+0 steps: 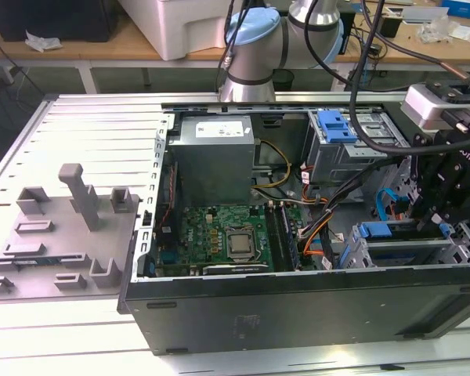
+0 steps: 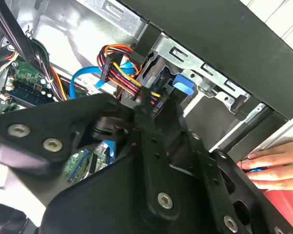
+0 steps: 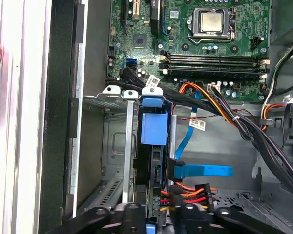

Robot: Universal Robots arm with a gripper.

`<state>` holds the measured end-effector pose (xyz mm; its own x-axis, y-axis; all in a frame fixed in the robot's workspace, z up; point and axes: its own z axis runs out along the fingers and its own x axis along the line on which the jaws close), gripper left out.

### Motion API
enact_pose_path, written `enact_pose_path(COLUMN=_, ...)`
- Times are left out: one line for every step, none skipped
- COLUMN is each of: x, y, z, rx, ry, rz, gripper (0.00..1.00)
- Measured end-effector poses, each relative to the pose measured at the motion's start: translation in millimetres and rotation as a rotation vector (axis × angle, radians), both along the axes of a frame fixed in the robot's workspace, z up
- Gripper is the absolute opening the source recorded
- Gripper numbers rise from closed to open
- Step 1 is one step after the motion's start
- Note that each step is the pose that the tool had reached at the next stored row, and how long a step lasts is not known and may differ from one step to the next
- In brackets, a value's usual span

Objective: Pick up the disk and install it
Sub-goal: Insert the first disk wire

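Observation:
The disk (image 3: pixel 156 161) stands on edge in the drive bay at the case's front corner, its blue carrier tab (image 3: pixel 154 127) uppermost. A blue data cable (image 3: pixel 205 170) and a red, orange and black power plug (image 3: pixel 188 192) sit against its side. In the exterior view the disk (image 1: pixel 392 235) shows as a dark edge with blue tabs, between the bay's silver rails, at the exterior view's right. My gripper (image 1: pixel 445 207) hangs right over it. In the first wrist view the gripper (image 3: pixel 154 217) straddles the disk's edge. Its black body (image 2: pixel 151 161) hides the disk in the second wrist view.
The grey power-supply box (image 1: pixel 215 157) and the drive cage with a blue latch (image 1: pixel 337 125) stand at the back of the case. The motherboard (image 1: pixel 227 239) lies on its floor. Cable bundles (image 3: pixel 263 136) run beside the bay. A person's hand (image 2: pixel 273 163) rests outside the case.

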<state>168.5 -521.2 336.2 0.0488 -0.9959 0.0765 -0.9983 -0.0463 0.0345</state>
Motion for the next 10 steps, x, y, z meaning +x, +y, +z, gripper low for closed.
enact_pose_path(x=0.0, y=0.0, z=0.1, rx=-0.0002, ry=-0.0001, rz=0.0, gripper=0.36)
enact_pose_path(x=0.0, y=0.0, z=0.1, rx=-0.0002, ry=0.0, rz=0.0, gripper=0.36)
enact_pose_path(x=0.0, y=0.0, z=0.1, rx=-0.0003, ry=-0.0001, rz=0.0, gripper=0.36)
enact_pose_path(x=0.0, y=0.0, z=0.1, rx=-0.0002, ry=0.0, rz=0.0, gripper=0.36)
enact_pose_path(x=0.0, y=0.0, z=0.3, rx=-0.0003, ry=0.0, rz=0.0, gripper=0.36)
enact_pose_path(x=-0.1, y=0.0, z=0.7, rx=-0.0004, ry=0.0, rz=0.0, gripper=0.36)
enact_pose_path(x=-0.1, y=0.0, z=1.7, rx=-0.0004, ry=0.0, rz=0.0, gripper=0.36)
enact_pose_path(x=-0.1, y=0.0, z=2.5, rx=-0.0004, ry=0.0, rz=0.0, gripper=0.36)
enact_pose_path(x=-0.1, y=0.0, z=3.7, rx=-0.0005, ry=0.0, rz=0.0, gripper=0.36)
enact_pose_path(x=-0.1, y=0.0, z=4.6, rx=-0.0004, ry=-0.0001, rz=0.0, gripper=0.36)
